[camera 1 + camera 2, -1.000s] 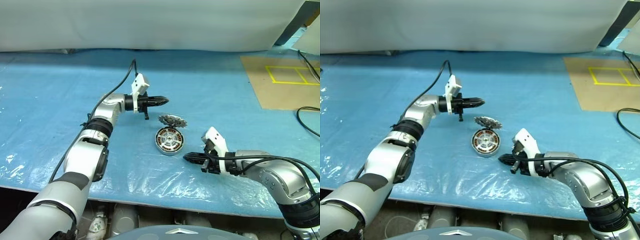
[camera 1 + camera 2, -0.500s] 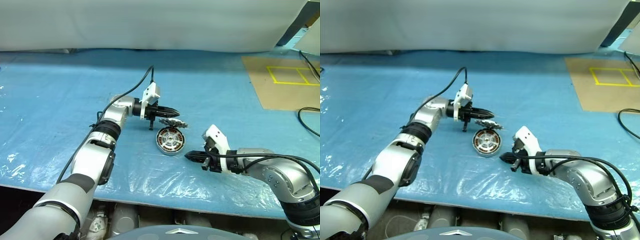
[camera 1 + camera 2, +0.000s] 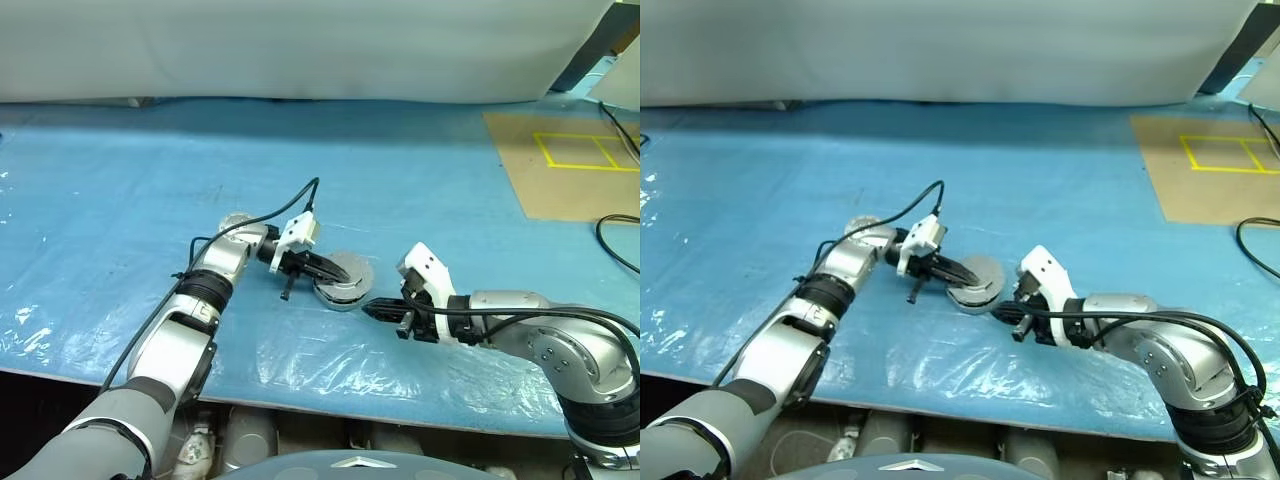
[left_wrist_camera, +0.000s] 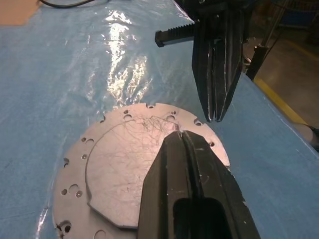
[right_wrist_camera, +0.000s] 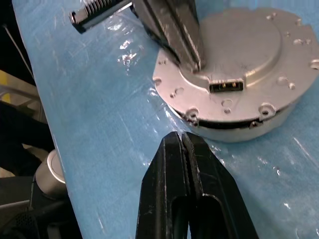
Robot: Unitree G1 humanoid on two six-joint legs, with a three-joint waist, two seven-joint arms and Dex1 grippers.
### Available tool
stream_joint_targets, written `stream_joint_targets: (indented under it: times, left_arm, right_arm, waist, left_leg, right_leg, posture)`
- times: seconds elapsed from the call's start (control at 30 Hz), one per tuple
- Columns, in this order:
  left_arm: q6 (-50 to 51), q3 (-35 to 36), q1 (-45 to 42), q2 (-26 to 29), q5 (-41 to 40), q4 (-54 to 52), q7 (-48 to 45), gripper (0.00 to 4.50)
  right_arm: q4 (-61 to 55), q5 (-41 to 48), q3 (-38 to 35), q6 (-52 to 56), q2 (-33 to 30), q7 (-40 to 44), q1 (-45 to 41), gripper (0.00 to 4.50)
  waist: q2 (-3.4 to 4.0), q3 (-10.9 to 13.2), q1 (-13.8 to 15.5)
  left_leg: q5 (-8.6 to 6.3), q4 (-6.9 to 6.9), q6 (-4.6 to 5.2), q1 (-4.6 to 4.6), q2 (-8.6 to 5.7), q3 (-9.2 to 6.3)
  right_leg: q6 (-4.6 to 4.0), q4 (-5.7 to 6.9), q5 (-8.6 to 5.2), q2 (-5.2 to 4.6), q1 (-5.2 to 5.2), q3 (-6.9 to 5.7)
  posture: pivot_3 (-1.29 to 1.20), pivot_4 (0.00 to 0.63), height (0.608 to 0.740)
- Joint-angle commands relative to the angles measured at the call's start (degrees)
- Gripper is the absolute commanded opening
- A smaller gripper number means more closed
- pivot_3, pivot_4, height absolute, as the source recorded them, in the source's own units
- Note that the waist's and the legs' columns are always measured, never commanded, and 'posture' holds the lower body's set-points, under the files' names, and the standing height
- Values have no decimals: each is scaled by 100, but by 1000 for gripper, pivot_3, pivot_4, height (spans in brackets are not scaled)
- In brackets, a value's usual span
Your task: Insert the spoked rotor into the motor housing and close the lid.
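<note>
Lid (image 3: 345,270) down over motor housing (image 5: 234,124), so windings and whatever sits inside are hidden. Left gripper (image 3: 325,272) covers part of lid's top; lid cut off by the left wrist view's bottom edge. Port (image 5: 227,87) on lid face, a few small pins visible inside.

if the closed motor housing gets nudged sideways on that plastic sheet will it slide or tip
Probably slide, not tip: the round grey metal motor housing sits low and wide, flat on the sheet. The glossy blue plastic sheet looks slick, though its wrinkles could snag the edge. Solid metal suggests it is heavy for its size, so a light nudge from the shut right gripper may barely move it.
</note>
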Motion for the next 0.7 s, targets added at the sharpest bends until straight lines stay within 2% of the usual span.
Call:
stream_joint_targets:
  times: [0.03, 0.37, 0.7]
  left_arm:
    - [-95, -170, 176, 92, 4, -313, -35, 43]
    - [-82, -342, 764, 265, 132, -1011, 80, 43]
    - [1520, 370, 1344, 472, -1004, -3127, 912, 43]
  right_arm:
    - [-96, 121, -102, 39, 1, -40, -61, 0]
    - [115, 37, -51, -257, -176, 128, 40, 0]
    - [344, 485, -322, -485, -108, 610, -214, 0]
  waist:
    - [0, 0, 0]
    - [1, 0, -2]
    - [2, -1, -38]
  left_leg:
    - [0, 0, 0, 0, 1, 0]
    - [0, -3, 0, 2, 2, 0]
    - [0, -2, 0, 0, 2, 4]
  right_leg:
    - [0, 0, 0, 0, 0, 0]
    - [0, 0, 0, 0, 0, 0]
    - [-19, 2, -12, -1, -3, 1]
  posture:
    - [0, 150, 740]
    - [0, 150, 740]
    - [0, 150, 740]
